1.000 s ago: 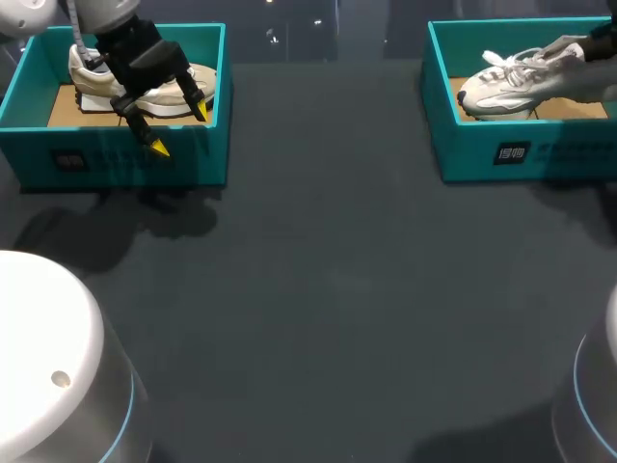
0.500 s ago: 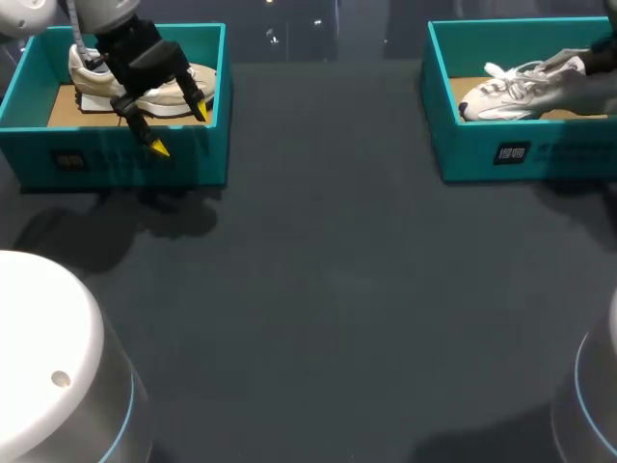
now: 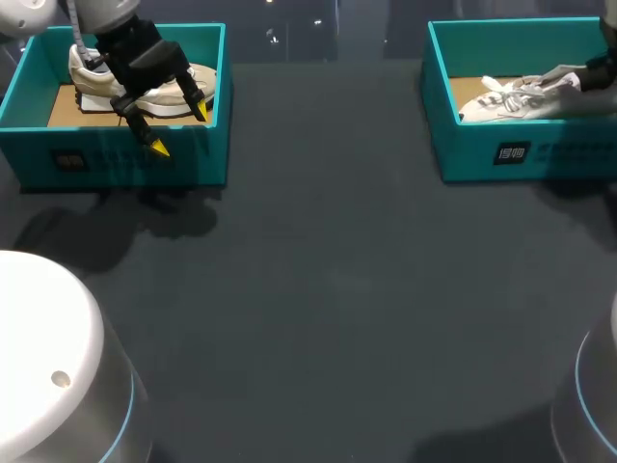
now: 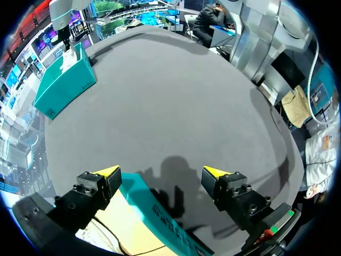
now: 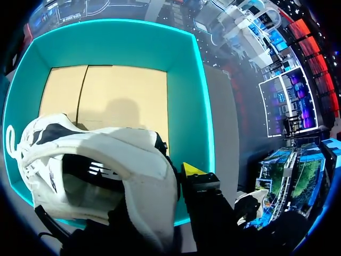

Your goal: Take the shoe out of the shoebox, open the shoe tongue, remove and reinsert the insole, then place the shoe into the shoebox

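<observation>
A white shoe [image 3: 511, 99] lies low in the teal shoebox [image 3: 521, 154] at the right. My right gripper [image 3: 588, 77] is shut on its heel collar at the box's far right end. In the right wrist view the white shoe [image 5: 106, 165] fills the space under the gripper [image 5: 173, 178], above the box's cardboard floor [image 5: 117, 96]; one finger is hidden behind the heel. A beige shoe [image 3: 174, 92] rests in the left teal shoebox [image 3: 116, 159]. My left gripper [image 3: 179, 129] hangs open over that box's front wall, holding nothing; the left wrist view shows the gripper [image 4: 161, 172] open.
Dark table [image 3: 328, 289] stretches between the two boxes. The white bases of my arms stand at the near left [image 3: 39, 357] and near right [image 3: 598, 386] corners.
My right gripper has lowered the white shoe, tilted up a second ago, down into the right shoebox. The left arm has not moved.
</observation>
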`<state>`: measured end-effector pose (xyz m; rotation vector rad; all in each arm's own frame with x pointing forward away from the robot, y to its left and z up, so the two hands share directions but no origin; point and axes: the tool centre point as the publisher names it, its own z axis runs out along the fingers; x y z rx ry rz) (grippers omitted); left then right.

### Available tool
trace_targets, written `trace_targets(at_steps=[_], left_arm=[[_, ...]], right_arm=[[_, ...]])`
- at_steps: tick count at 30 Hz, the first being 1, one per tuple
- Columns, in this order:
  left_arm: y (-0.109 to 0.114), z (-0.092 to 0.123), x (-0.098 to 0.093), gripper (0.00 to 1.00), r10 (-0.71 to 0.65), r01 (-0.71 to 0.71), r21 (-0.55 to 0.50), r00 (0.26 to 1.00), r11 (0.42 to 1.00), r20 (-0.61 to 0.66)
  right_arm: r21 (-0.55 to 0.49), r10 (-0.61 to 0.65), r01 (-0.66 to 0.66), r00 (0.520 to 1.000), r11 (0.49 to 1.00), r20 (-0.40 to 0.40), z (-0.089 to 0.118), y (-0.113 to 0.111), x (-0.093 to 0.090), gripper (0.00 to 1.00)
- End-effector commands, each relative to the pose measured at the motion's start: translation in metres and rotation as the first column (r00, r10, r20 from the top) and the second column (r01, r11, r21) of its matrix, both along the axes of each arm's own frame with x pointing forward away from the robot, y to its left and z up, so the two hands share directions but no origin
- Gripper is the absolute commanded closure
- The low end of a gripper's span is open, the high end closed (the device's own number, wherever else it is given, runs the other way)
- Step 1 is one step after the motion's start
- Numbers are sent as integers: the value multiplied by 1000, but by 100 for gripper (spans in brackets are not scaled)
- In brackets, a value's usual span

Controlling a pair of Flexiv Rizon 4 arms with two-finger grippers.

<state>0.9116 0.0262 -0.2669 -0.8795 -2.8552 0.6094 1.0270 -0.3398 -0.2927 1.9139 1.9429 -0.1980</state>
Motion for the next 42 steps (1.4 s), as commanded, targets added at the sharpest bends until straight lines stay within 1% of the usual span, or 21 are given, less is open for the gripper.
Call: trace_targets(at_steps=[1, 12, 24, 32, 36, 39, 42], left_arm=[[0, 0, -1, 0, 0, 0, 1, 1000, 1000, 2], [0, 0, -1, 0, 0, 0, 1, 1000, 1000, 2], [0, 0, -1, 0, 0, 0, 1, 1000, 1000, 2], [0, 0, -1, 0, 0, 0, 1, 1000, 1000, 2], [0, 0, -1, 0, 0, 0, 1, 1000, 1000, 2], [0, 0, -1, 0, 0, 0, 1, 1000, 1000, 2], [0, 0, -1, 0, 0, 0, 1, 1000, 1000, 2]], right_arm=[[13, 3, -3, 1000, 1000, -8, -14, 0, 5, 100], [42, 10, -9, 1000, 999, -27, -37, 3, 5, 100], [61, 3, -2, 1000, 998, -25, -52, 8, 5, 100], [93, 7, -3, 999, 996, -35, -66, 9, 6, 100], [108, 4, 0, 999, 994, -36, -70, 8, 6, 93], [121, 5, 0, 999, 993, -35, -71, 8, 6, 79], [125, 3, 1, 999, 992, -33, -71, 7, 6, 70]])
